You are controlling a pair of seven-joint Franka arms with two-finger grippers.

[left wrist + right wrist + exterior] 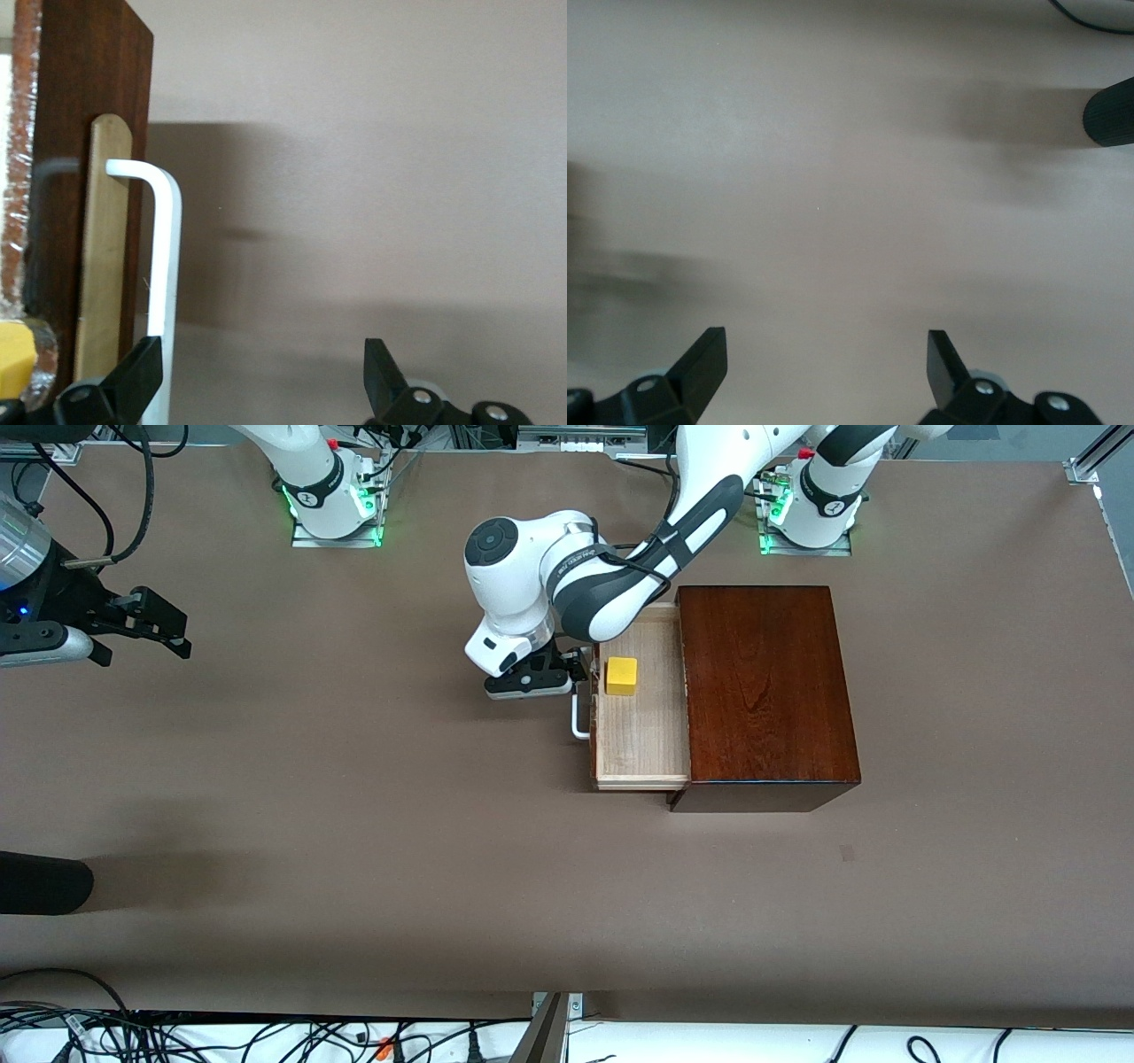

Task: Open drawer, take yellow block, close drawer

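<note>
The drawer (642, 735) of the dark wooden box (762, 691) stands pulled out toward the right arm's end of the table. The yellow block (621, 676) sits inside it on the pale wood. My left gripper (542, 677) is open and empty, just in front of the drawer front by the white handle (578, 722). In the left wrist view the left gripper (261, 372) has one finger (137, 376) right beside the handle (164, 266); a corner of the yellow block (13, 359) shows past the drawer front (89, 106). My right gripper (151, 624) waits open at the right arm's end of the table.
A black rounded object (44, 883) juts in at the right arm's end of the table, nearer the front camera; it also shows in the right wrist view (1109, 113). Under the right gripper (824, 363) there is only brown table. Cables lie along the table's near edge.
</note>
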